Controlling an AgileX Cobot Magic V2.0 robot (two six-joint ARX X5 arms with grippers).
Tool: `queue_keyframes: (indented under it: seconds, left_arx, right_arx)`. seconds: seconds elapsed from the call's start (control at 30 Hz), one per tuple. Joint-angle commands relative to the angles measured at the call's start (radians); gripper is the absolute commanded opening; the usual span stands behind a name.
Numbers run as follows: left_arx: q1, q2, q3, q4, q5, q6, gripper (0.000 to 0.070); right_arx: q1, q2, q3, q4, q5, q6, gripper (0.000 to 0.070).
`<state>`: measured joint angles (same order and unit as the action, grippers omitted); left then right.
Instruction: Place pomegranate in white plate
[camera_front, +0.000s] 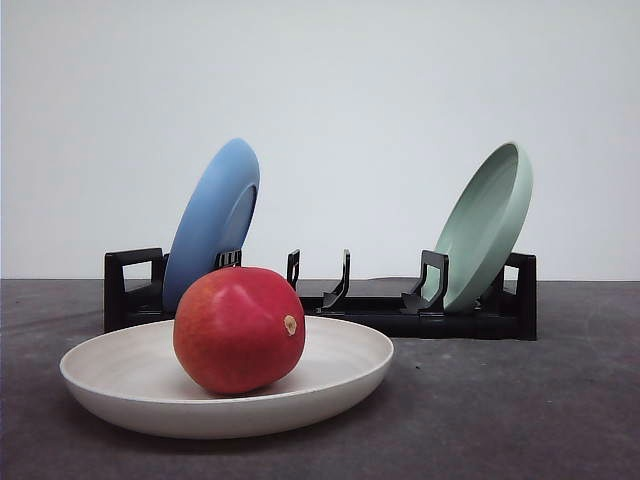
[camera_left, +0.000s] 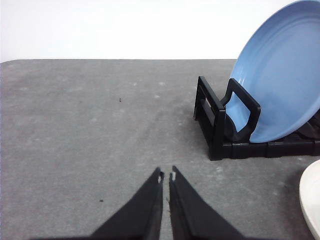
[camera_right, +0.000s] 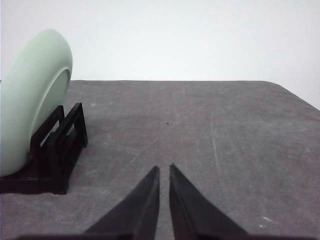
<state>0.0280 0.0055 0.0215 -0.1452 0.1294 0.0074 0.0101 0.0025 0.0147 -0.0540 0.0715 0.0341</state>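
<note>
Pomegranate (camera_front: 239, 328) rests in the white plate (camera_front: 120, 372), apart from both grippers: the left gripper (camera_left: 166, 177) and right gripper (camera_right: 164, 169) hang nearly closed and empty over the grey table (camera_front: 520, 410) (blue plate (camera_front: 213, 222) and green plate (camera_front: 487, 224) lean in the black rack (camera_front: 380, 300) behind).

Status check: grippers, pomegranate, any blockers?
Left gripper shut, empty, over bare table. Right gripper shut, empty. Pomegranate sits in white plate. Nothing in the way.
</note>
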Motion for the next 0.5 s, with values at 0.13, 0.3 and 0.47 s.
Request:
queue_keyframes:
  seconds: [0.13,0.3,0.47]
  left_arx:
    - [0.000,-0.001,-0.009,0.010,-0.001,0.007,0.0000]
    - [0.000,-0.001,-0.009,0.010,-0.001,0.007,0.0000]
    - [0.000,-0.001,-0.009,0.010,-0.001,0.007,0.0000]
  right_arx:
    - [0.001,0.001,-0.003,0.009,0.001,0.013,0.0030]
    - [0.001,0.001,-0.003,0.009,0.001,0.013,0.0030]
    - [0.001,0.001,-0.003,0.009,0.001,0.013,0.0030]
